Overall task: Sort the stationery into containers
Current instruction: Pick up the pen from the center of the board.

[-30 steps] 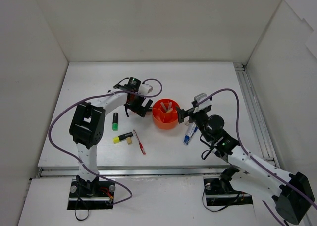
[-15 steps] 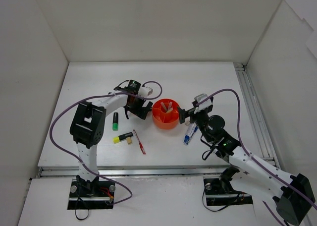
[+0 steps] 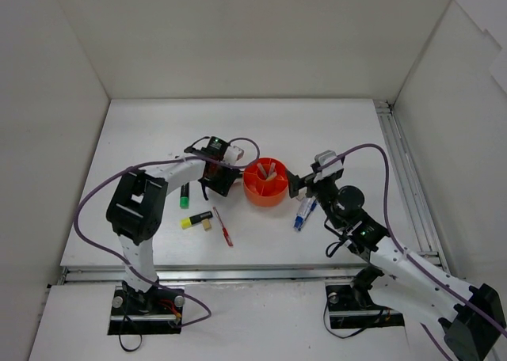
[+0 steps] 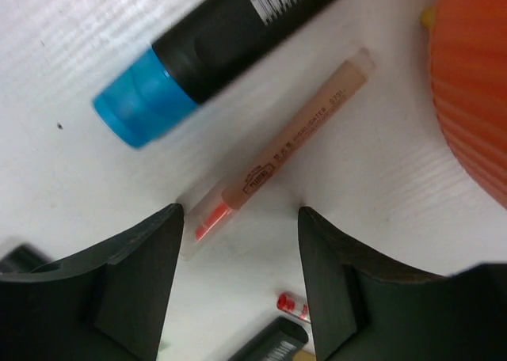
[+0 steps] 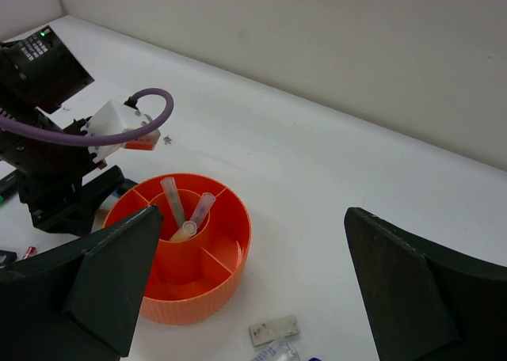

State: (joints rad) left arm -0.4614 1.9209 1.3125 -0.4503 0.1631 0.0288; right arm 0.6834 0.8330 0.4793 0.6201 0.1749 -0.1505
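The left end effector (image 4: 238, 246) hangs low over the white worktop (image 4: 380, 187) with its two dark fingers apart, straddling the capped end of a thin tan pen (image 4: 285, 143). Nothing is pinched yet, though one finger looks to touch the clear cap. The pen lies flat, slanting away ahead of the fingers toward the ribbed wall of the orange tub (image 4: 475, 92) just off to one side. A black blue-capped highlighter (image 4: 230, 36) lies just beyond it. I judge the pen light, stiff and slick: its smooth round plastic barrel is apt to roll or skid out from between hard fingers. The better hold would be squarely across the barrel nearer its middle, not on the see-through cap, which might slide off or let the pen pivot. The right end effector (image 5: 252, 218) is released, its fingers spread wide with nothing between them, hovering just beside the tub. Below it the tub shows a glossy rim, divided compartments and a central ring where three pale pens (image 5: 190, 210) stand tilted. A small flat eraser (image 5: 274, 329) lies close under it.
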